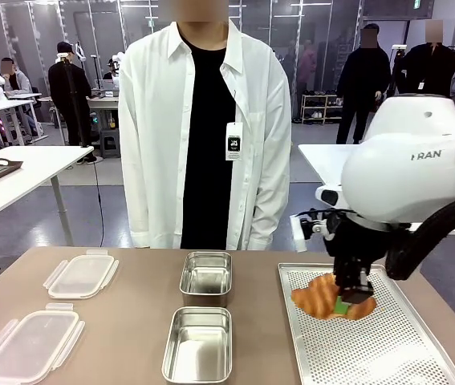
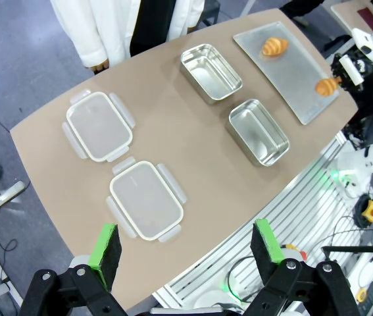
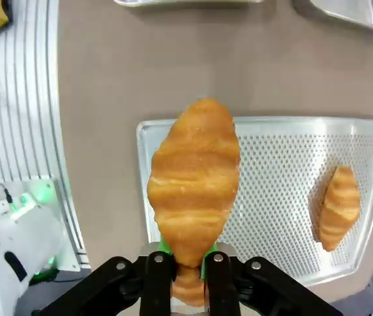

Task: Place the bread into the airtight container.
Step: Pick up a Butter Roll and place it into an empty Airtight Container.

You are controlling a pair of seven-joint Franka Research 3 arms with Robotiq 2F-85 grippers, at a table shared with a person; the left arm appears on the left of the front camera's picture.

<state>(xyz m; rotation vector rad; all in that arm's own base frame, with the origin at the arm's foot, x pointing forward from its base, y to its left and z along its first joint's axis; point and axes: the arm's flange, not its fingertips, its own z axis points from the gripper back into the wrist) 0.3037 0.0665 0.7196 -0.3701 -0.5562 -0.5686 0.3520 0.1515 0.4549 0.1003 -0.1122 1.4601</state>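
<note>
The tan, round-cornered surface (image 1: 139,321) stretches between the robot's side and the person standing at the far edge. Five things lie flat on it. Toward the robot's left lie two translucent plastic lids with clip flaps on all four sides: the far lid (image 1: 82,276) and the near lid (image 1: 32,346), just beside each other but apart. In the middle stand two open metal containers, the far container (image 1: 206,277) and the near container (image 1: 198,345), in a line, with a narrow gap between them. On the right lies a perforated metal tray (image 1: 371,353), close to that end's edge.
</note>
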